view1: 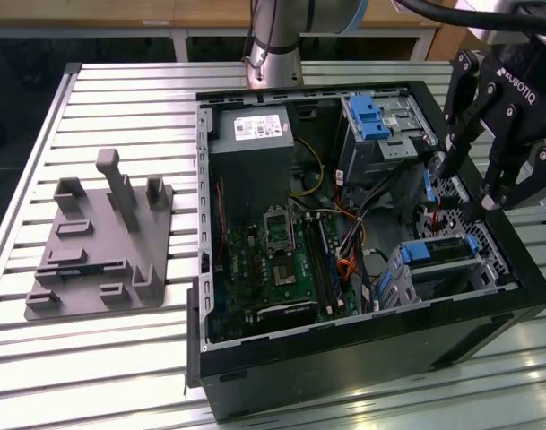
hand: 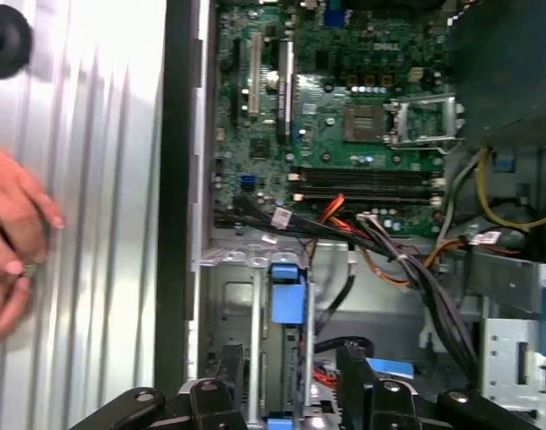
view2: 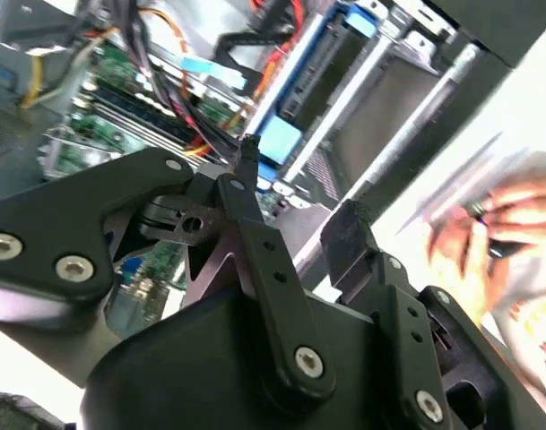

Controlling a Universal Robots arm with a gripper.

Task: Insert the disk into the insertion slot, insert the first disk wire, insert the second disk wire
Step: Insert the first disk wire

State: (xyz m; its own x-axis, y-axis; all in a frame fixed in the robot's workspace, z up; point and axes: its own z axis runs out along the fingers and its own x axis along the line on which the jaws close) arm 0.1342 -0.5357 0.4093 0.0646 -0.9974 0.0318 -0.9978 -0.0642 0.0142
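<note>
Gripper [view1: 465, 188] hangs wide open and empty over the drive end of the case [view1: 362, 354]; disk [view1: 438, 262] looks seated in the insertion slot [view1: 498, 262] nearby, wiring steps can't be confirmed.

Bare metal, matt black and bright plastic are meeting around an opened computer.
The surface [view1: 120, 98] is gleaming as ribbed bare metal slats that are catching pale reflections. The computer case [view1: 344, 354] is showing a matt black shell lined with dull grey sheet metal. The fixture block [view1: 93, 260] is looking like smooth, matt grey plastic. The pincer [view1: 465, 186] is wearing matt black links, with shiny metal screw heads [view2: 308, 361] glinting in the second wrist view. The motherboard [view1: 273, 260] is shining glossy green. The disk [view1: 438, 255] is showing silvery metal framed in smooth bright blue plastic, and the insertion slot [view1: 492, 269] is showing perforated grey sheet metal.
</note>
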